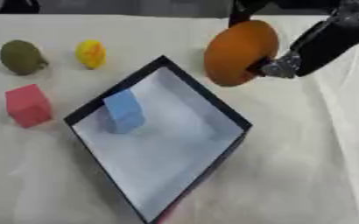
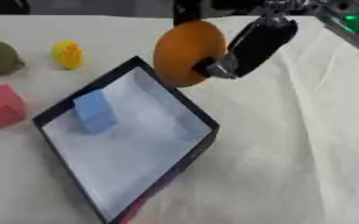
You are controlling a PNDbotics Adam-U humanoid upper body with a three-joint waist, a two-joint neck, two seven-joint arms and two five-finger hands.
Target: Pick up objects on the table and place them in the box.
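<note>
My right hand [image 1: 320, 46] comes in from the upper right and holds a large orange ball [image 1: 240, 52] in the air, just beyond the far right edge of the box [image 1: 213, 103]. The box is shallow, with a dark rim and a white floor, and lies cornerwise on the cloth. A light blue block [image 1: 124, 110] stands inside it near the left wall. Left of the box lie a red cube [image 1: 28, 105], a yellow round object [image 1: 91, 54] and an olive-green round object [image 1: 22, 57]. My left hand shows in neither view.
A cream cloth [image 1: 313, 153] covers the table, with wrinkles on the right side. The table's far edge runs along the top, with dark shapes behind it.
</note>
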